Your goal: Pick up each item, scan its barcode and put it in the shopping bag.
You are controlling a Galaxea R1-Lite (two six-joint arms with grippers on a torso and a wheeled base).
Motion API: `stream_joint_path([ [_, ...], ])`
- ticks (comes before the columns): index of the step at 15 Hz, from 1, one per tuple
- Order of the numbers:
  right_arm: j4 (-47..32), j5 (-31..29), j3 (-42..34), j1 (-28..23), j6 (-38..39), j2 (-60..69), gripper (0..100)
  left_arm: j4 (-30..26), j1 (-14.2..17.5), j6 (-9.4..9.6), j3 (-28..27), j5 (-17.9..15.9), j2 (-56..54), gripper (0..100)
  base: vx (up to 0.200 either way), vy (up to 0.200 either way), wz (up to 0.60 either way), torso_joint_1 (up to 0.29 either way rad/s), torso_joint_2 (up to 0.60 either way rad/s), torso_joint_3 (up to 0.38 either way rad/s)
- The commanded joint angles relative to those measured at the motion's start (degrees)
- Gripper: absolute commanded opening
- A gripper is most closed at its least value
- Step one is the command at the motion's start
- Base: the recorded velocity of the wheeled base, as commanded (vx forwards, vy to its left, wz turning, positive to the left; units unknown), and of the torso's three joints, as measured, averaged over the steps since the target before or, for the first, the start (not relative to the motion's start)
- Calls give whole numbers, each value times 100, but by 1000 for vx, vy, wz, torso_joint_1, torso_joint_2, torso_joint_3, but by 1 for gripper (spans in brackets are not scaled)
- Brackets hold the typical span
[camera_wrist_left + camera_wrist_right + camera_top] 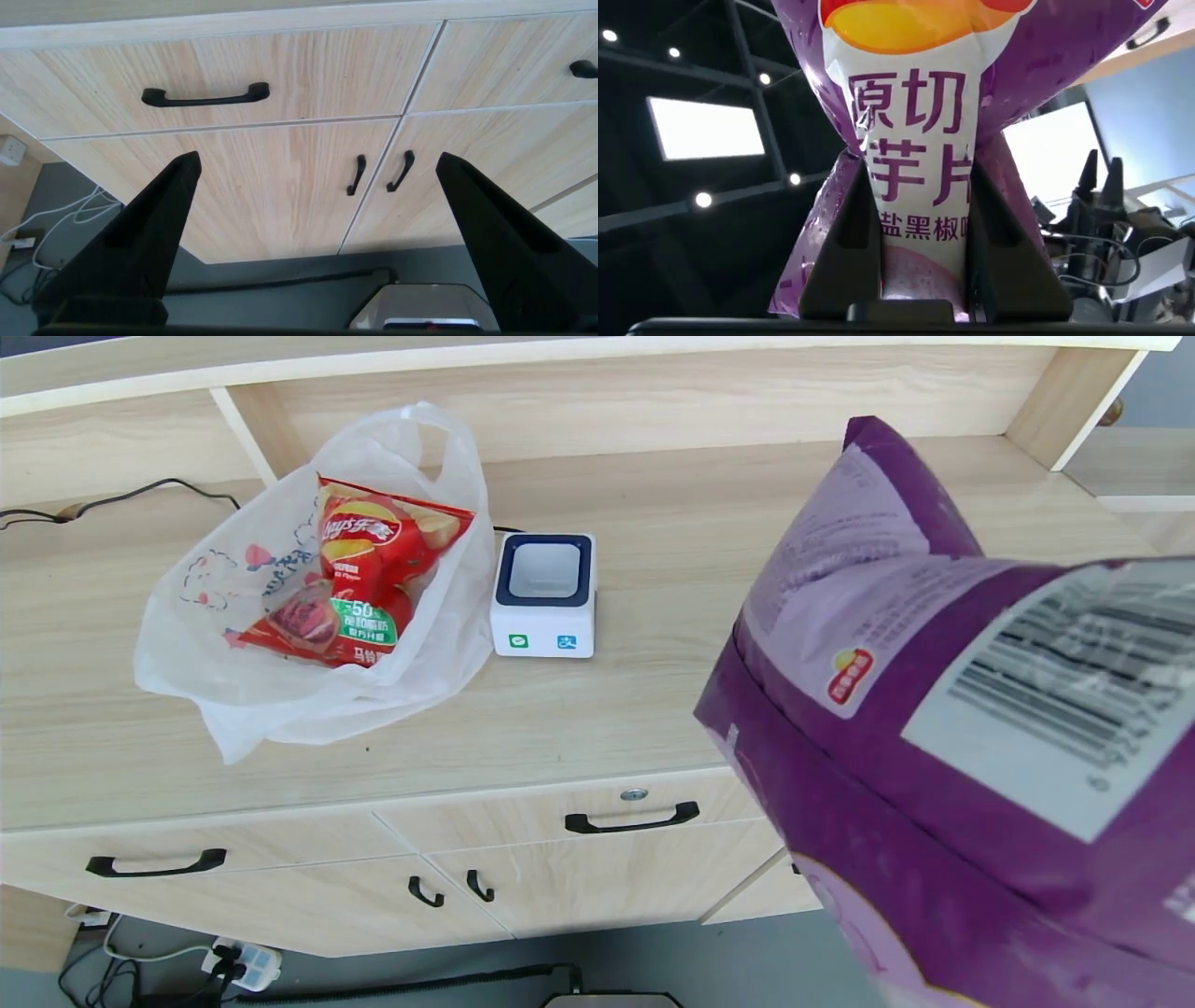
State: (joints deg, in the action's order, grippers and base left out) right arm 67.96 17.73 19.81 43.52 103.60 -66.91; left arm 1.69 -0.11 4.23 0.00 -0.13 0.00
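Head view showed the purple chip bag (pixel 980 728) lifted clear of the desk (pixel 653 709) on the robot's right, close to the camera, with its barcode label (pixel 1064 691) turned upward. That looked like a carrying pose rather than a scanning one. The scanner (pixel 543 595) sat well apart to the left with its window facing up, so the label would probably need to be turned down over it. The shopping bag (pixel 233 653) lay just beside the scanner with its mouth open toward the front, and a red chip bag (pixel 373 579) was already inside. No object lay on the desk between the purple bag and the scanner. The shopping bag's slack plastic against the scanner's side could snag a low pass.

Left wrist view showed the left jaws spread wide and holding nothing. They hung below desk level, facing the drawer fronts (pixel 280 177) and their black handles (pixel 206 94), out of the way of the work.

Right wrist view showed the right jaws closed narrowly on the crimped end of the purple chip bag (pixel 915 56), pinching it so that the body rose beyond them.
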Motion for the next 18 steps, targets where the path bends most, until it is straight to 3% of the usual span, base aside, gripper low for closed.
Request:
stream_joint_path([
  [1,209,3,58,7,240,-146,0,-2,2,-1,0,-4,9,100,0,0,0,0,0,0],
  [7,683,3,-373,16,987,-129,0,-20,-7,-19,0,-4,9,100,0,0,0,0,0,0],
  [9,815,3,-443,289,1233,-41,0,-11,2,-28,0,-4,9,100,0,0,0,0,0,0],
  [18,859,82,-399,728,1233,-384,0,-11,2,-54,0,5,9,100,0,0,0,0,0,0],
])
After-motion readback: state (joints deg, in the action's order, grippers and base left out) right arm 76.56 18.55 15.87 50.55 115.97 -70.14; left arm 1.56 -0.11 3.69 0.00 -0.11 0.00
